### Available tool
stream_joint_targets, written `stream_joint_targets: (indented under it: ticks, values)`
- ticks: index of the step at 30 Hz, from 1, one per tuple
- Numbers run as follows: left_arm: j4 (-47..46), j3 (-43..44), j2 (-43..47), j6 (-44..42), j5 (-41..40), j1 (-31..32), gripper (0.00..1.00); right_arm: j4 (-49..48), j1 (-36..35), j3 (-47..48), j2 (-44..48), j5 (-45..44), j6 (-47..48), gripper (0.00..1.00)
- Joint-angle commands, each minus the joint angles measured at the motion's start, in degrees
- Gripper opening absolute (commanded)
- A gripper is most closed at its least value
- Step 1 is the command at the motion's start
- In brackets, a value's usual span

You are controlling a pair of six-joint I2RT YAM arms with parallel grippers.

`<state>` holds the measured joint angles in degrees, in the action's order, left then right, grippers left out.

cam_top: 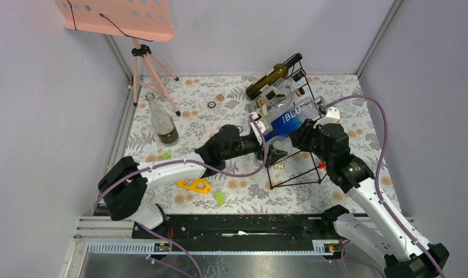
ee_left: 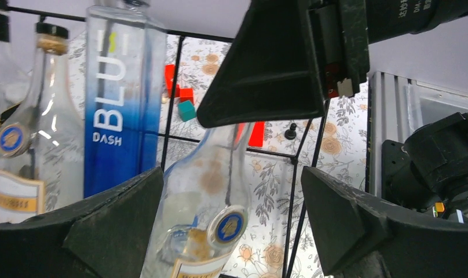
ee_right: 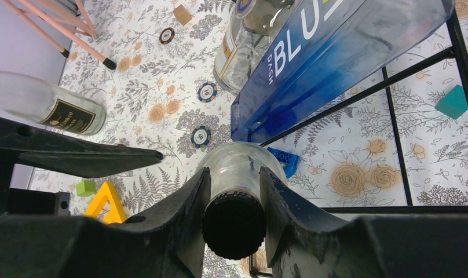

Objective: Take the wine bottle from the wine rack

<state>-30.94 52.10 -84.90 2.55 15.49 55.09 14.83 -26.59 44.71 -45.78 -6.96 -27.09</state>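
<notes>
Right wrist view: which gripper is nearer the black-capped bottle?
Right. The right gripper is shut on the neck of the bottle; the left gripper is open, its fingers either side of the body, not clearly touching.

Left arm [cam_top: 168, 171], right arm [cam_top: 373, 200]: white links, black joints, purple cables [cam_top: 387, 136]; black wedge pincer fingers [ee_left: 347, 214].

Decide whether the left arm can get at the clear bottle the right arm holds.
Probably yes: open jaws of the left arm sit either side of the clear bottle; the right arm grips only its neck.
</notes>
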Motion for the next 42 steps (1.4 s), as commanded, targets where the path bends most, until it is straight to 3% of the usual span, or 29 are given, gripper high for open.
stream_joint_targets:
  ticks: [1, 9, 14, 19, 28, 33, 35, 40, 42]
  values:
    - [-3.8, 5.3, -3.0, -1.9, 3.8, 1.0, 0.99, -7.0, -0.8, 5.0, 0.9, 3.0, 0.0, 0.0]
    - [-2.3, 9.9, -8.5, -6.0, 2.7, 1.3, 0.98, -6.6, -0.9, 5.6, 0.1, 4.4, 0.4, 0.0]
    - [-0.9, 12.6, -11.6, -9.1, 1.8, 1.3, 0.92, -6.2, -0.9, 6.2, -0.6, 6.1, 0.4, 0.0]
    - [0.4, 14.3, -13.5, -12.0, -0.1, 1.3, 0.75, -5.7, -0.9, 6.6, -1.0, 6.8, 0.5, 0.0]
    - [1.7, 16.4, -15.6, -13.4, -2.5, 1.3, 0.52, -4.7, -0.9, 6.6, -1.2, 8.5, -0.7, 0.0]
    - [3.2, 17.2, -15.1, -12.3, -1.8, 1.4, 0.11, -4.1, -0.9, 7.2, -0.6, 8.7, -0.9, 0.0]
    - [3.7, 17.1, -14.5, -11.3, -1.9, 1.5, 0.0, -3.6, -0.9, 8.0, -0.4, 8.4, -0.8, 0.08]
    - [3.5, 14.5, -11.7, -9.1, -2.8, 1.4, 0.0, -0.8, -0.9, 10.7, 0.3, 5.8, 0.0, 0.46]
    - [2.9, 13.2, -10.3, -8.5, -3.7, 1.5, 0.0, -0.4, -0.9, 11.3, 0.9, 4.6, 0.2, 0.55]
